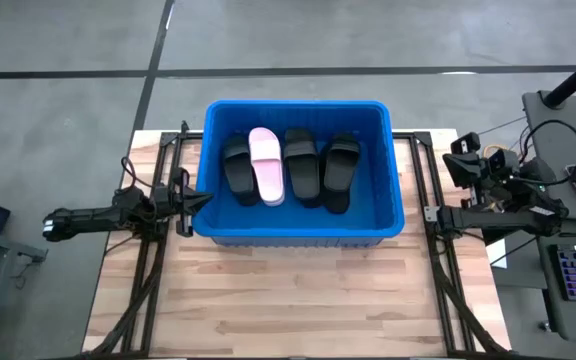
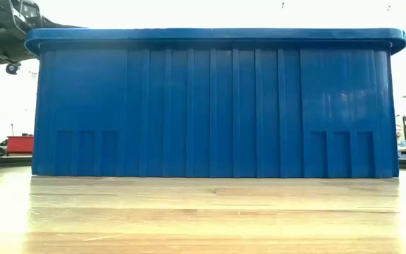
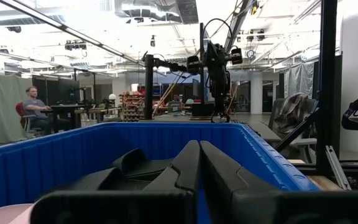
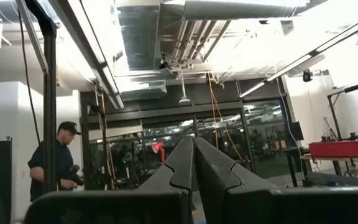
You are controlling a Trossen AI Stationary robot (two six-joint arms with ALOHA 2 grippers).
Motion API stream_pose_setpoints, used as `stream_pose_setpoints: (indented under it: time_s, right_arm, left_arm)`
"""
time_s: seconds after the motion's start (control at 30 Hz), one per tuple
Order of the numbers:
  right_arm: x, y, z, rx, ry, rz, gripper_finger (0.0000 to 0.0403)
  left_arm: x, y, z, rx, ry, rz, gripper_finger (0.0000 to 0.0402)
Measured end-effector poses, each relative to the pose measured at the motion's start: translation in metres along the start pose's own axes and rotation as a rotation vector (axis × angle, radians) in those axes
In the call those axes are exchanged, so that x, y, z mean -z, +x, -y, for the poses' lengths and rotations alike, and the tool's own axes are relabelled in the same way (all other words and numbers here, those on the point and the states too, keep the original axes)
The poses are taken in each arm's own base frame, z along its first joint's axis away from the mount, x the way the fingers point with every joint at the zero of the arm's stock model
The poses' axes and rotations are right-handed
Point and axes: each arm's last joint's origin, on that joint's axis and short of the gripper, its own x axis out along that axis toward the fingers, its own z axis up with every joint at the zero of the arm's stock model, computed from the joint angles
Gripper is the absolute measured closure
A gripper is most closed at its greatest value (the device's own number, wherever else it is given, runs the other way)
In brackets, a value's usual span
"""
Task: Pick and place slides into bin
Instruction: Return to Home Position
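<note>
Left gripper (image 3: 199, 145): its two dark fingers (image 3: 225, 169) are pressed together with nothing between them. In the overhead view it sits just beside the left wall of the bin (image 1: 298, 236), at about 9 o'clock from the bin's centre. It is about level with the rim and points toward 3 o'clock across the tub.

Right gripper (image 4: 193, 142): its fingers are also together and empty, aimed up into the room. That arm is folded beyond the worktop's (image 1: 298, 295) right edge, at about 3 o'clock from the bin and well apart from it.

Inside the blue bin four slides (image 1: 301, 165) show side by side. One black slide lies at the 9 o'clock end, then the pale pink slide (image 1: 266, 165), then two more black ones. Each slide's long axis runs 12 to 6, across the bin's 9-to-3 length. Whether more slides lie underneath cannot be told. No slide shows on the bare wooden worktop.

The placing looks finished, with only the arms' retreat left. The left arm is much the nearer to the bin. The slides lie toward 3 o'clock from its fingers, so a clean withdrawal would run toward 9 o'clock, clear of the rim.

A person (image 3: 36, 109) sits in the room behind.
</note>
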Motion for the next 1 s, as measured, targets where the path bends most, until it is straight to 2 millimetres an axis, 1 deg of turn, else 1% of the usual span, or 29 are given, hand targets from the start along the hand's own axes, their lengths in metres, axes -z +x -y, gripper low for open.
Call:
stream_pose_setpoints:
  time_s: [0.37, 0.43, 0.53, 0.67, 0.73, 0.83, 0.93, 1.0]
  right_arm:
    - [-0.001, 0.000, 0.000, 0.000, -0.015, 0.002, 0.0394]
    - [0.005, 0.000, 0.000, 0.001, -0.037, -0.036, 0.0394]
    - [0.026, 0.001, 0.001, 0.004, -0.068, -0.161, 0.0394]
    - [0.052, 0.001, 0.003, 0.009, -0.065, -0.261, 0.0394]
    - [0.075, 0.001, 0.004, 0.012, -0.074, -0.357, 0.0394]
    - [0.109, -0.001, 0.006, 0.031, -0.024, -0.460, 0.0394]
    - [0.141, -0.004, 0.008, 0.054, 0.058, -0.486, 0.0394]
    - [0.154, -0.006, 0.009, 0.057, 0.102, -0.425, 0.0394]
  left_arm:
    - [0.000, 0.000, 0.000, 0.000, 0.000, -0.002, 0.0402]
    - [0.000, 0.000, 0.000, 0.000, 0.000, -0.001, 0.0402]
    - [0.000, 0.000, 0.000, 0.000, 0.000, -0.001, 0.0402]
    - [0.000, 0.000, 0.000, 0.000, 0.000, -0.002, 0.0402]
    - [0.000, 0.000, 0.000, 0.000, 0.000, -0.001, 0.0402]
    - [0.000, 0.000, 0.000, 0.000, 0.000, -0.001, 0.0402]
    - [0.000, 0.000, 0.000, 0.000, 0.000, -0.002, 0.0402]
    - [0.000, 0.000, 0.000, 0.000, 0.000, -0.001, 0.0402]
